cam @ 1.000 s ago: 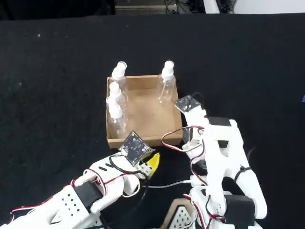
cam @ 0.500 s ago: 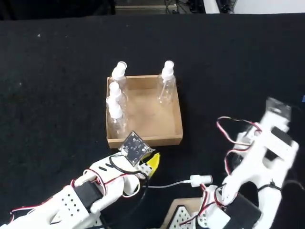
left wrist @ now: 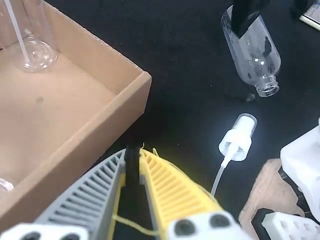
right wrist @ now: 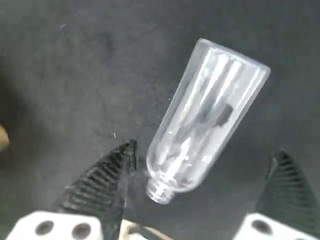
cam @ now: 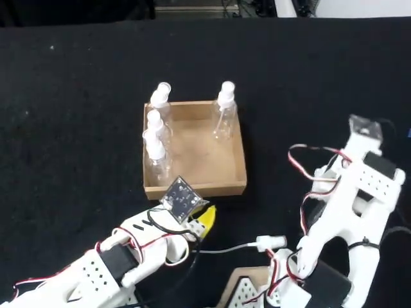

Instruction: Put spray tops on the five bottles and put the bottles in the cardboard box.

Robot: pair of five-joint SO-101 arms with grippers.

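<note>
Four capped bottles (cam: 224, 115) in the cardboard box (cam: 199, 160), do I count right?
— You do. Each stands upright with a white top on: three in a row along one side wall, the fourth alone at the far corner on the opposite side

And the fifth bottle (right wrist: 205, 117)?
— Outside the box, lying on its side on the black table (cam: 77, 160). It is clear, and its threaded neck is bare

What is the right gripper (right wrist: 205, 150) doing with it?
— Nothing is pinched. Its two dark fingers are spread wide, one on each side of the bottle's neck end. One fingertip sits just beside the shoulder of the bottle, the other is well off it. Whether the near one touches the plastic I cannot tell

And the left gripper (left wrist: 133, 152)?
— Pressed together, with only a thin dark slit between the grey finger and the yellow one, and nothing held in it. It hangs just off the near wall of the box, close to that wall's corner, with the tips pointing at the cardboard

Where is the loose spray top (left wrist: 237, 142)?
— On the table, white, lying flat with its thin tube trailing behind. In the left wrist view it lies between the left gripper and the open mouth of the fifth bottle, near the mouth, and touching neither the bottle nor the gripper
</note>
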